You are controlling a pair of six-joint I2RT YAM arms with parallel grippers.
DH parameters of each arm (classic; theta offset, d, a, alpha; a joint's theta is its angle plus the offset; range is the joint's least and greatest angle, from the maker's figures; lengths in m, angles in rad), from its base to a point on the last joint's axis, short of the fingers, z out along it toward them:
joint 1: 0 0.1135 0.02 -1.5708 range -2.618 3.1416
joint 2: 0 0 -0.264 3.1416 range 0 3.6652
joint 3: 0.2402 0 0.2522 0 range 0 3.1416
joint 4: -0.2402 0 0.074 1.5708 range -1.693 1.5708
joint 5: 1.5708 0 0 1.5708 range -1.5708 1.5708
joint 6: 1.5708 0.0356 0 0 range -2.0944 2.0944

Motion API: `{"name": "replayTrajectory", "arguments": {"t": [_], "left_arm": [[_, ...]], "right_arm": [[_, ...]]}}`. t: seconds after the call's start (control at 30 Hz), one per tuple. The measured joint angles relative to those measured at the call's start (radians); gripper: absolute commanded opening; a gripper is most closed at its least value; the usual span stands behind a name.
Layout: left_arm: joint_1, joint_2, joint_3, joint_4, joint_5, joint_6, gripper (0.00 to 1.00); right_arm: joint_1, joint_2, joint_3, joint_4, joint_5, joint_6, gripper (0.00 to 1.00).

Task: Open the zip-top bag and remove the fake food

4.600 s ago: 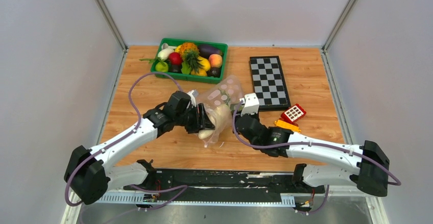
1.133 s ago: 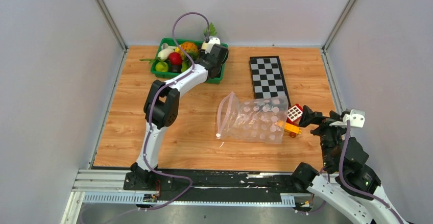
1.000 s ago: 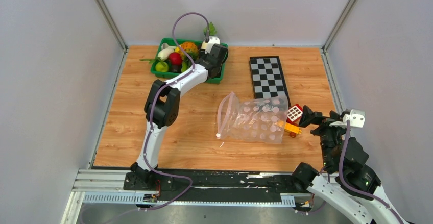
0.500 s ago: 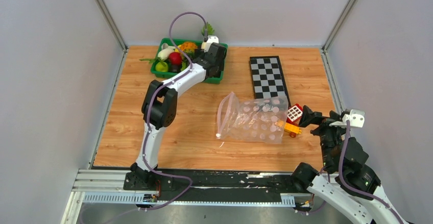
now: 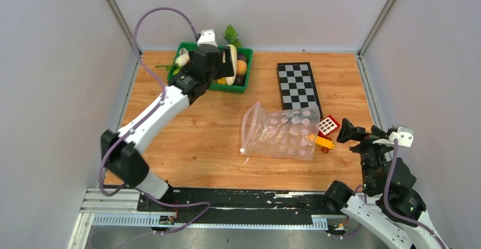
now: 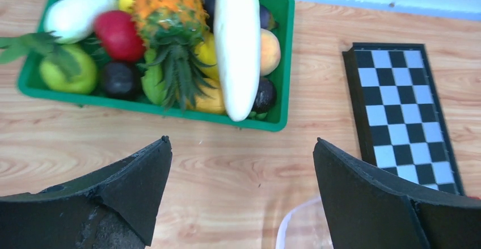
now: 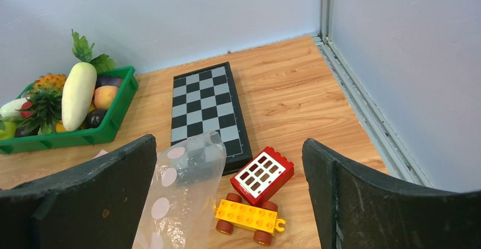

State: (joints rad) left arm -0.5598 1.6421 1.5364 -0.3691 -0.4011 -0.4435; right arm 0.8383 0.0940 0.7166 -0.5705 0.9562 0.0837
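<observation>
The wooden surface carries a green tray of toy produce at the far left and a chessboard far right. A dotted clear bag lies mid-surface, and a red-and-yellow block car touches its right end.

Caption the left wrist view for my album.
Open left gripper facing a green tray of toy produce, a long white radish lying on top.

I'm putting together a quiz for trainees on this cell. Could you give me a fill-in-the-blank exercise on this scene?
The long white radish lies in the ____ tray. The zip-top bag lies on the table near the black-and-white ____. The left gripper, near the tray, is ____ and holds nothing.
Missing words: green; chessboard; open.
</observation>
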Motion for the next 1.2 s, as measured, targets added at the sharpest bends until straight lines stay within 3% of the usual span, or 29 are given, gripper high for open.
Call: {"name": "replayTrajectory", "arguments": {"t": [0.3,0.63,0.87,1.2], "left_arm": [[0.0,-0.621,-0.349,-0.067,-0.06,0.046,1.0],[0.001,-1.146,-0.591,-0.191,-0.221,0.145,1.0],[0.003,-1.363,-0.759,-0.219,-0.278,0.154,1.0],[0.003,-1.426,-0.794,-0.227,-0.336,0.17,1.0]], "right_arm": [[0.0,-0.012,0.0,-0.018,0.029,0.001,1.0],[0.0,-0.017,0.0,-0.019,0.05,0.0,1.0],[0.0,-0.017,-0.001,-0.016,0.057,-0.005,1.0],[0.0,-0.014,-0.016,-0.013,0.068,-0.023,1.0]]}}
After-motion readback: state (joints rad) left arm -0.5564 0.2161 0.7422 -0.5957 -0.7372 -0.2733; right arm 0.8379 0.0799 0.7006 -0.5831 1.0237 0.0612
